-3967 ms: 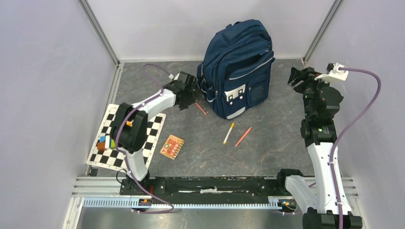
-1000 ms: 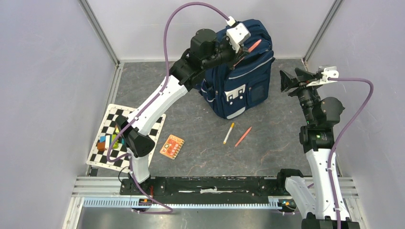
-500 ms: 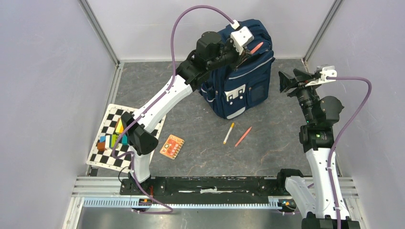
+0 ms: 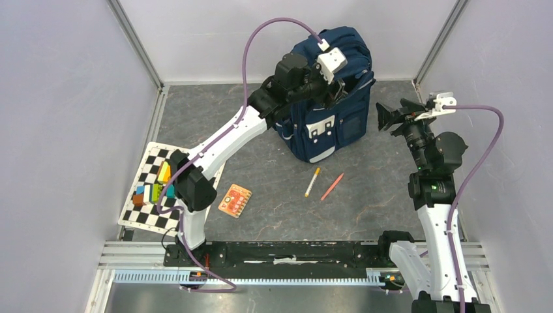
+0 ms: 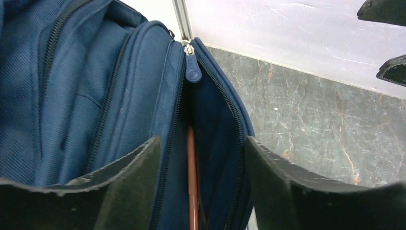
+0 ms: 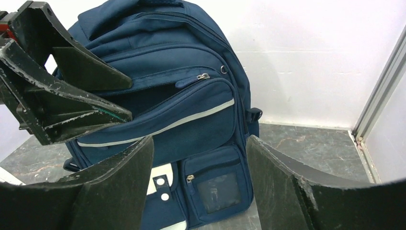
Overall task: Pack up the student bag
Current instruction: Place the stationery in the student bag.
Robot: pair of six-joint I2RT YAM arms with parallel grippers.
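Hovering spread wide and empty over the unzipped pocket [image 5: 213, 139] of the navy-blue fabric backpack [image 4: 349, 124], the left fingers [image 5: 119, 191] frame a reddish-brown pencil [image 5: 191, 182] standing inside it, while the right fingers [image 6: 115, 191], equally wide and empty, face its front.

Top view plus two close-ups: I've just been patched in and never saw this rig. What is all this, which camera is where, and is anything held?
Two robot arms are bolted at the table's near edge. The top view looks down from behind them. Each close-up comes from a camera on one wrist, with that gripper's dark fingers at the bottom. The left gripper hangs open over the bag's unzipped pocket, with a pencil lying inside, ungripped. The right gripper is open beside the bag, empty. On the table: a yellow pen, a loose red pencil, an orange card and a checkerboard with coloured blocks.
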